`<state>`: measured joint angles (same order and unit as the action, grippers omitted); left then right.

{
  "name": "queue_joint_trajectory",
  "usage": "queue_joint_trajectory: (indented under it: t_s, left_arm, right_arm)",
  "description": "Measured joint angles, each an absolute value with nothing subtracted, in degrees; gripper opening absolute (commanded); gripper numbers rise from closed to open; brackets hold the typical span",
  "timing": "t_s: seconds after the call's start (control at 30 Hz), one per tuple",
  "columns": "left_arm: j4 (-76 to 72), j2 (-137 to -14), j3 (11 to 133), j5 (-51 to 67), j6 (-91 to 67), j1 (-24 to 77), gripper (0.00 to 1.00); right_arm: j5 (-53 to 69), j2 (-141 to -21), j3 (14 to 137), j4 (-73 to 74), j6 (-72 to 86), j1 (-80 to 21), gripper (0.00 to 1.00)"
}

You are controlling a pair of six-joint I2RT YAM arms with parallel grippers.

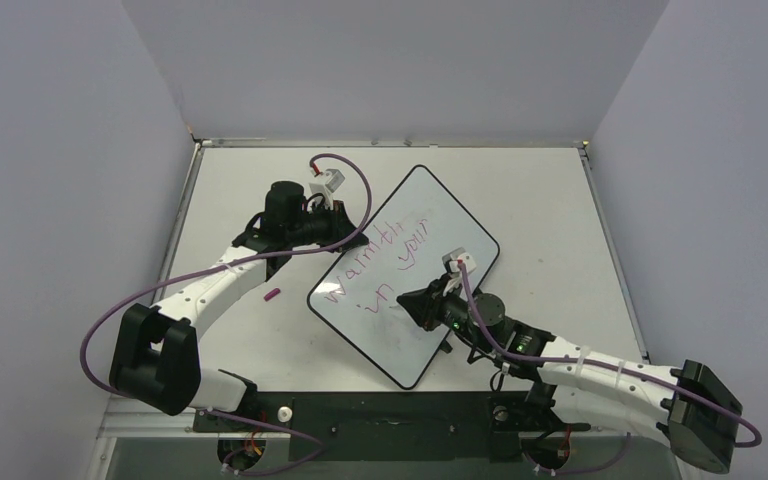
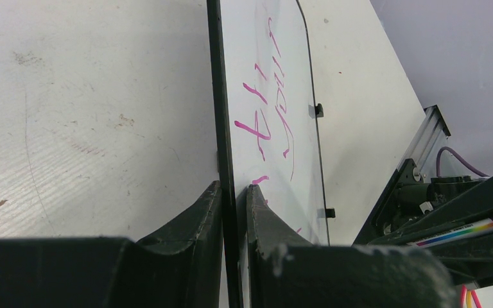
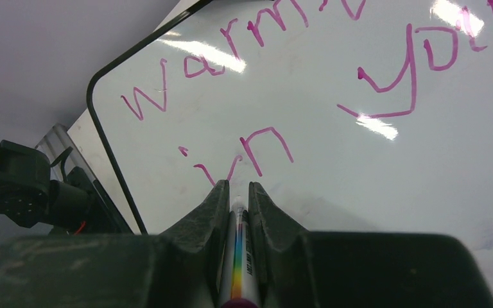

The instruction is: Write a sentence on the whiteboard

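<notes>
Running across the whiteboard (image 1: 385,350) in pink-magenta marker, the sentence (image 1: 375,262) reads "warmth" on one line and "in your" on the line below. In the right wrist view only "warm", "in" and "you" fit in frame. The board has a thin black rim and rounded corners. It sits near the middle of the table (image 1: 560,200), turned so that one corner points to the far side and another to the arm bases.

The marker (image 3: 236,256) has a rainbow-striped barrel and is gripped between the fingers of the right gripper (image 3: 236,192), which are clenched on it. Its tip pokes out just under the word "in", over bare white board. Whether the tip touches the surface cannot be told. From above, this gripper (image 1: 405,300) reaches over the near half of the board from the right.

The left gripper (image 2: 234,199) is clamped on the board's black rim, one finger on each face, at the edge nearest the left arm. In the left wrist view the board is seen edge-on, and the marker (image 2: 462,232) shows at the far right.

A small pink-purple piece (image 1: 272,294) lies on the table just left of the board, beside the left arm.
</notes>
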<state>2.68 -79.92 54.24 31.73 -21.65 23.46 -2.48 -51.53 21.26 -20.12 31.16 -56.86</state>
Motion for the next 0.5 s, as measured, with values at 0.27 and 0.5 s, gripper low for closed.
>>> queue_joint_trajectory:
  t_s: [0.27, 0.5]
  left_arm:
    - [2.7, -79.9, 54.2, 31.7, -21.7, 23.5, 0.0]
    - [2.3, -79.7, 53.9, 31.6, -21.8, 23.5, 0.0]
  right_arm:
    - [-5.5, -52.8, 19.1, -22.5, 32.2, -58.2, 0.0]
    - [-7.5, -54.7, 19.0, -23.4, 32.3, -58.2, 0.0]
